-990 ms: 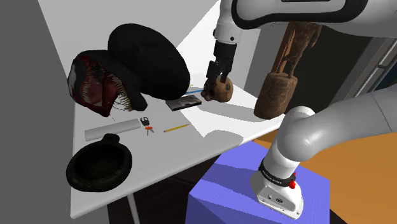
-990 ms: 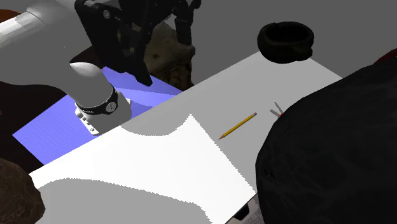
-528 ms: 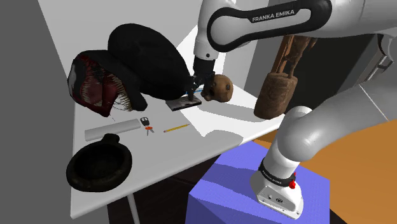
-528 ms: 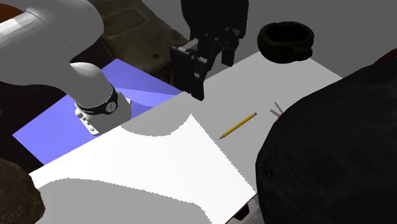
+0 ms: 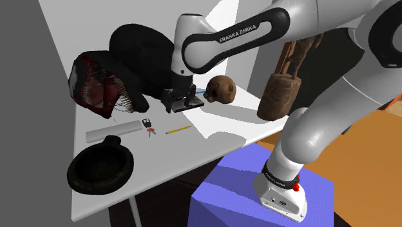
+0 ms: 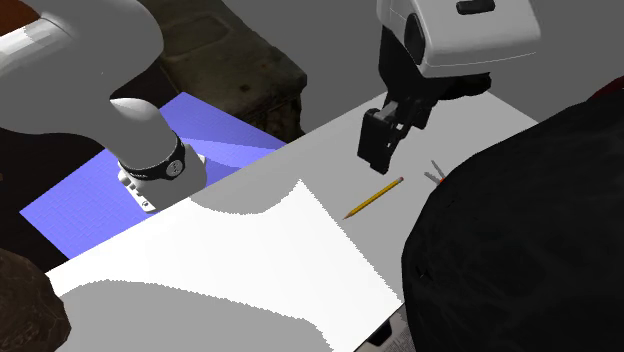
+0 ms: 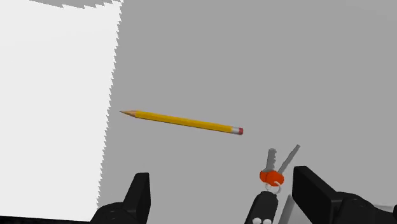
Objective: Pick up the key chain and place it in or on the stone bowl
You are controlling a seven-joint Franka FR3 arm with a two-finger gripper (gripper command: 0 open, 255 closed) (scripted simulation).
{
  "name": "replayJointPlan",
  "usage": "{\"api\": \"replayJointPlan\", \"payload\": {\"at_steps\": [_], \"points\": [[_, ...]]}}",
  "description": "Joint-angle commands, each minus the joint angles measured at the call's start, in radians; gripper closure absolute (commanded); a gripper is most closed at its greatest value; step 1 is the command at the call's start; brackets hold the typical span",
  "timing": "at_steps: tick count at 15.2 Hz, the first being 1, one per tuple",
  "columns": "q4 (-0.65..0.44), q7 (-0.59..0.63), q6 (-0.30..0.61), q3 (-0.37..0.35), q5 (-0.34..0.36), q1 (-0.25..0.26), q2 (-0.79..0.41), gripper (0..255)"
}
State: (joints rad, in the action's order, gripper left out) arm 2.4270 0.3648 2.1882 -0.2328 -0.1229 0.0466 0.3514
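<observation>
The key chain [image 5: 149,126] is a black fob with two grey keys on an orange ring, lying flat on the white table [image 5: 161,161]. Up close the key chain [image 7: 272,180] lies between my fingers, near one finger [image 7: 312,191] and touching neither. My gripper [image 7: 226,194] is open and holds nothing. It hovers above the table [image 5: 175,103], toward the shoulder view's right of the keys. The dark bowl [image 5: 100,167] stands near the table's front corner. From the second exterior view the gripper [image 6: 382,150] hangs above the pencil [image 6: 373,198], with the keys [image 6: 435,172] beside it.
A yellow pencil [image 5: 178,129] lies just right of the keys. A grey bar [image 5: 113,132] lies to their left. A big black hat [image 5: 148,55], a dark red mask [image 5: 96,84], a brown skull [image 5: 221,89] and a wooden statue [image 5: 287,71] stand further back.
The arm has swung from the brown skull toward the shoulder view's left and come down over the pencil and keys. The gripper stays open and empty.
</observation>
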Motion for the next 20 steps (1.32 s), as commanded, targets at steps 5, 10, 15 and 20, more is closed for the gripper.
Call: {"api": "replayJointPlan", "payload": {"at_steps": [5, 10, 15, 20], "points": [[-0.103, 0.169, 0.152, -0.074, 0.06, -0.011, -0.223, 0], [-0.211, 0.303, 0.226, -0.098, 0.149, -0.006, -0.391, 0], [-0.201, 0.323, 0.286, -0.095, 0.177, -0.003, -0.444, 0], [-0.198, 0.335, 0.316, -0.093, 0.194, -0.002, -0.473, 0]]}}
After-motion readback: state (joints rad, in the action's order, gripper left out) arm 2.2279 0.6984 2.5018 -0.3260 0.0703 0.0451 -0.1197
